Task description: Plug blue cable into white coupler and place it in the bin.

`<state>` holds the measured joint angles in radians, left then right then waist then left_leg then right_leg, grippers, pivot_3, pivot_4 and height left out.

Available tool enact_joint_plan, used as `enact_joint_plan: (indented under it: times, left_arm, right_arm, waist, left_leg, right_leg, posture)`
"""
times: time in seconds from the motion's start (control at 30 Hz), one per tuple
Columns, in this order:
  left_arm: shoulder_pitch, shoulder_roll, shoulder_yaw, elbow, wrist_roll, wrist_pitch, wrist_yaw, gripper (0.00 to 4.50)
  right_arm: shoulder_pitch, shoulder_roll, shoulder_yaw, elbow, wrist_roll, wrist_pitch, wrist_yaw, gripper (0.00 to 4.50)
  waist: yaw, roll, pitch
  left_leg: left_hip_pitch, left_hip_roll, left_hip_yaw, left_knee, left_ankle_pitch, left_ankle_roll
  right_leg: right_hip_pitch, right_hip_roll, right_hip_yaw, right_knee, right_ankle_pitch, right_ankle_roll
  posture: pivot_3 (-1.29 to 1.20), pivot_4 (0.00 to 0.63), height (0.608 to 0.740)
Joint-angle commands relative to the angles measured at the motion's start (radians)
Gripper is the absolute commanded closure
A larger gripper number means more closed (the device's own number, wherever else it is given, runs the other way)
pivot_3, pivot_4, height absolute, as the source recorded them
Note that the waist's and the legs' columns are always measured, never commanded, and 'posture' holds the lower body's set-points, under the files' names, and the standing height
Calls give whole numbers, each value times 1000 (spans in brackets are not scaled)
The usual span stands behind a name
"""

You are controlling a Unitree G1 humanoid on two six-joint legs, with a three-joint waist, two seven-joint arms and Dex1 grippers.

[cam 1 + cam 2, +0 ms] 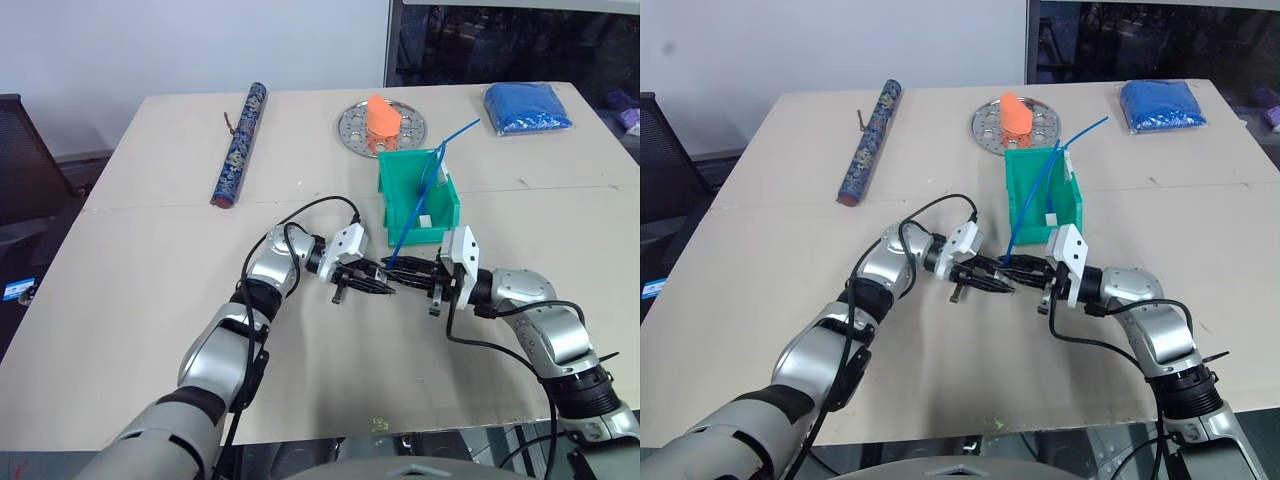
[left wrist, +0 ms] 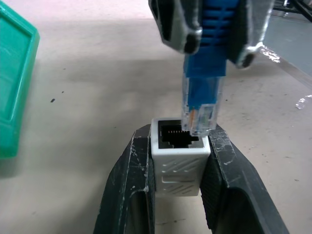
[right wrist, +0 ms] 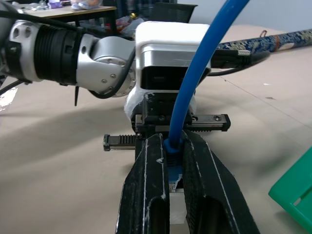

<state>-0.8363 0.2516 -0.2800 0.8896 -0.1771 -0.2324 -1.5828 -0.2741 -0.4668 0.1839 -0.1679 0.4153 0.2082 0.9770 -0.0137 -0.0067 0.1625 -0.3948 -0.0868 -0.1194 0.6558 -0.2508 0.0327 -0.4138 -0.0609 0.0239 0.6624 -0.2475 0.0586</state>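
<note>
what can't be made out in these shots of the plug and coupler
- Left wrist view: the plug's tip overlaps the white coupler's socket rim; whether it has entered is unclear.
- Head views: coupler too small, hidden between the grippers.
- Right wrist view: plug tip hidden by the right gripper's jaws.

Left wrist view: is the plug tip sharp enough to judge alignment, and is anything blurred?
Left wrist view: the blue cable's clear plug and the white coupler's socket are crisp; the right gripper above is soft. Right wrist view: the cable is sharp where the fingers clamp it, blurred nearer the lens.
</note>
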Motion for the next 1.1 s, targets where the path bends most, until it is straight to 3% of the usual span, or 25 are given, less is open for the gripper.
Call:
enact_joint_plan:
  times: [0.03,0.43,0.9,1.1]
  left_arm:
    - [-11,2,28,-26,-18,-4,-31,3908]
    - [-10,-17,51,-42,-32,27,-26,3908]
    - [-18,-56,97,-107,-72,113,-1,3908]
    - [-9,-51,97,-105,-67,108,2,3908]
  right_arm:
    - [-12,8,7,29,-18,-37,28,4500]
    - [-33,8,56,96,-115,-78,52,4500]
    - [0,-31,188,195,-172,159,89,4500]
    - [-15,10,136,184,-112,156,79,4500]
  waist:
    - [0,0,0]
    - [0,0,0]
    - [0,0,-1]
    - [0,0,-1]
  left_leg:
    - [0,0,0,0,0,0]
    - [0,0,-1,1,0,0]
    - [0,0,-1,4,0,0]
    - [0,0,-1,5,0,0]
  right_leg:
    - [0,0,0,0,0,0]
    - [0,4,0,1,0,0]
    - [1,4,0,2,0,0]
    - [1,4,0,2,0,0]
  posture:
    - [0,150,740]
    - [0,150,740]
    - [0,150,740]
    - [0,150,740]
